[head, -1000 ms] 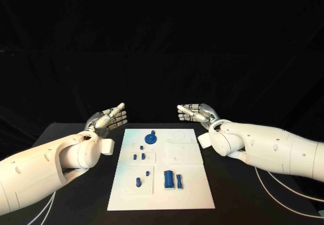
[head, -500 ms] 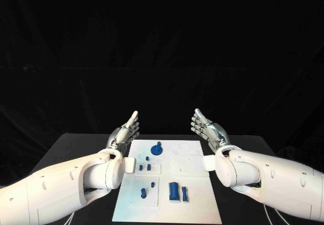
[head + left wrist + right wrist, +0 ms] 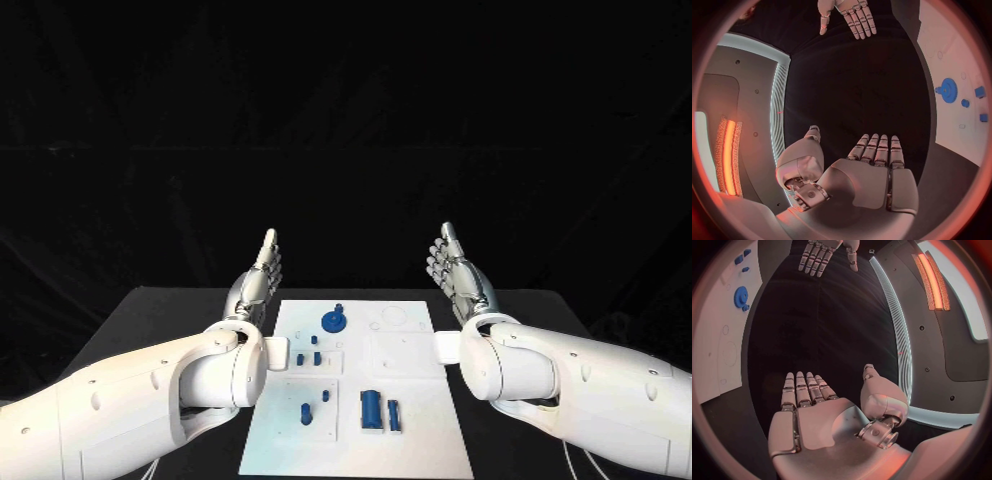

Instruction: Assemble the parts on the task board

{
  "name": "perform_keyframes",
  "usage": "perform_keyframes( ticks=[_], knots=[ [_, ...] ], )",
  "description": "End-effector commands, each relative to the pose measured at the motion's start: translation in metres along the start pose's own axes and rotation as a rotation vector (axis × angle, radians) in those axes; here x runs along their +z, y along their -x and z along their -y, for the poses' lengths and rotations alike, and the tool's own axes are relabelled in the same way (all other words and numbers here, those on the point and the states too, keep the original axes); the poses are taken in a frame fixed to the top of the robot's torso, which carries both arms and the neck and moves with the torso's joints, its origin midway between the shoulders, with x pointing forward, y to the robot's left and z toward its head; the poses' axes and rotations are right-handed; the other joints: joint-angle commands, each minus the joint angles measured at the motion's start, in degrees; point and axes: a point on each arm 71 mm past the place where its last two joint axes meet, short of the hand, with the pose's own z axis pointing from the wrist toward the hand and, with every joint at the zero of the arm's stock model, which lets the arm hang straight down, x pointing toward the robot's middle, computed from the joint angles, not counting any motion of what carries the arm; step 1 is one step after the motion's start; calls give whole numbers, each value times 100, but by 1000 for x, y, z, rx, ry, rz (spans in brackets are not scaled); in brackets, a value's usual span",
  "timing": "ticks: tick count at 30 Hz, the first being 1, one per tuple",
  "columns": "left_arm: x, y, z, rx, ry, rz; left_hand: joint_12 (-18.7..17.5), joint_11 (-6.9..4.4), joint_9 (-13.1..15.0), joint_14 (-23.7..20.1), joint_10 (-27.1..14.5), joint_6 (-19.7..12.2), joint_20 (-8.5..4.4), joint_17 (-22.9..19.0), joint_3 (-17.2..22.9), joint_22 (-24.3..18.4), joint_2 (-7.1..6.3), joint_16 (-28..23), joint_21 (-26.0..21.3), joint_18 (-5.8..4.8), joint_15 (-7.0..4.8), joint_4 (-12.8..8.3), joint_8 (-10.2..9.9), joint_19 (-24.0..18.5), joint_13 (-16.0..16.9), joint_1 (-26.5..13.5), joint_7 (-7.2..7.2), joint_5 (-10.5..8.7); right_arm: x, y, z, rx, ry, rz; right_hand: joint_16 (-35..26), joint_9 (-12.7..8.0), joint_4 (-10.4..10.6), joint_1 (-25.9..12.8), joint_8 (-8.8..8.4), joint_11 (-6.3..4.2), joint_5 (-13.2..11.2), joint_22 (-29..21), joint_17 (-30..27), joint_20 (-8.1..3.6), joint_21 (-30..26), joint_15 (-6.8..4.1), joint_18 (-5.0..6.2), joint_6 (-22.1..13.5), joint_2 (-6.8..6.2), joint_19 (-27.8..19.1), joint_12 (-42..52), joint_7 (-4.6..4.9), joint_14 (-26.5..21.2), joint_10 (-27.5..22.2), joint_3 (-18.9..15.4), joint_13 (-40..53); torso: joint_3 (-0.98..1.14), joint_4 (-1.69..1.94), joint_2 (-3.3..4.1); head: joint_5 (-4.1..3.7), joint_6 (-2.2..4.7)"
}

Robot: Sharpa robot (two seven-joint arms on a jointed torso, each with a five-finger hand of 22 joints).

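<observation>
Pretty bare setup honestly. There's a black table (image 3: 159,310) with a matte top, its far edge running straight across and the corners angling back toward the near side. Behind it, a black backdrop (image 3: 346,120) covers the whole far side, looks like dark cloth with faint folds and a slight horizontal crease partway up. The light falls mostly on the tabletop, while the backdrop behind stays close to pitch dark. Can't make out any floor, walls or windows past that.
</observation>
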Motion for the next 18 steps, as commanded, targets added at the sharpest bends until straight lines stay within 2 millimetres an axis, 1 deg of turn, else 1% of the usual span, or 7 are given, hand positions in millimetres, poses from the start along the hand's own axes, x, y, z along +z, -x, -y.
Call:
perform_keyframes(
  ticks=[1, 11, 12, 14, 15, 16, 18],
  knots=[
    [0, -1, 3, 14, -37, 7, -33, -21, -8, -332, -368, -356, -78, -6, 1, -21, 1, -37, -20, -84, -12, -31, -39, -278, -6, -576, -2, -49, 0, 0, -2, -1, 20, 9, -22, -9, -53, -571, -40, -3, -50, -571, -7, -42, -27, -3, -122, -380, 0, -344, -22, -19, -431, -417, -2, -9, 0, -1, 0, 0, 0],
    [0, -1, 3, 14, -37, 7, -33, -21, -8, -544, -607, -591, -78, -6, 1, -21, 1, -37, -20, -84, -12, -31, -39, -462, -6, -966, -2, -49, 0, 0, -2, -1, 20, 9, -22, -9, -53, -956, -40, -3, -50, -571, -7, -42, -27, -3, -122, -628, 0, -570, -22, -19, -715, -696, -2, -9, 0, -1, 0, 0, 0],
    [0, -1, 3, 14, -37, 7, -33, -21, -8, -572, -646, -622, -78, -6, 1, -21, 1, -37, -20, -84, -12, -31, -39, -877, -6, -1021, -2, -49, 0, 0, -2, -1, 20, 9, -22, -9, -53, -1002, -40, -3, -50, -571, -7, -42, -27, -3, -122, -660, 0, -592, -22, -19, -754, -730, -2, -9, 0, -1, 0, 0, 0],
    [0, -1, 3, 14, -37, 7, -33, -21, -8, -595, -672, -649, -78, -6, 1, -21, 1, -37, -20, -84, -12, -31, -39, -877, -6, -1065, -2, -49, 0, 0, -2, -1, 20, 9, -22, -9, -53, -1048, -40, -3, -50, -571, -7, -42, -27, -3, -122, -688, 0, -625, -22, -19, -784, -759, -2, -9, 0, -1, 0, 0, 0],
    [0, -1, 3, 14, -37, 7, -33, -21, -8, -1017, -683, -662, -78, -6, 1, -21, 1, -37, -20, -84, -12, -31, -39, -877, -6, -1094, -2, -49, 0, 0, -2, -1, 20, 9, -22, -9, -53, -1064, -40, -3, -50, -571, -7, -42, -27, -3, -122, -706, 0, -636, -22, -19, -806, -780, -2, -9, 0, -1, 0, 0, 0],
    [0, -1, 3, 14, -37, 7, -33, -21, -8, -1017, -704, -682, -78, -6, 1, -21, 1, -37, -20, -84, -12, -31, -39, -877, -6, -1118, -2, -49, 0, 0, -2, -1, 20, 9, -22, -9, -53, -1158, -40, -3, -50, -571, -7, -42, -27, -3, -122, -1155, 0, -1049, -22, -19, -874, -845, -2, -9, 0, -1, 0, 0, 0],
    [0, -1, 3, 14, -37, 7, -33, -21, -8, -1017, -1126, -1092, -78, -6, 1, -21, 1, -37, -20, -84, -12, -31, -39, -877, -6, -1161, -2, -49, 0, 0, -2, -1, 20, 9, -22, -9, -53, -1742, -40, -3, -50, -571, -7, -42, -27, -3, -122, -1155, 0, -1049, -22, -19, -1312, -1273, -2, -9, 0, -1, 0, 0, 0]
  ],
)
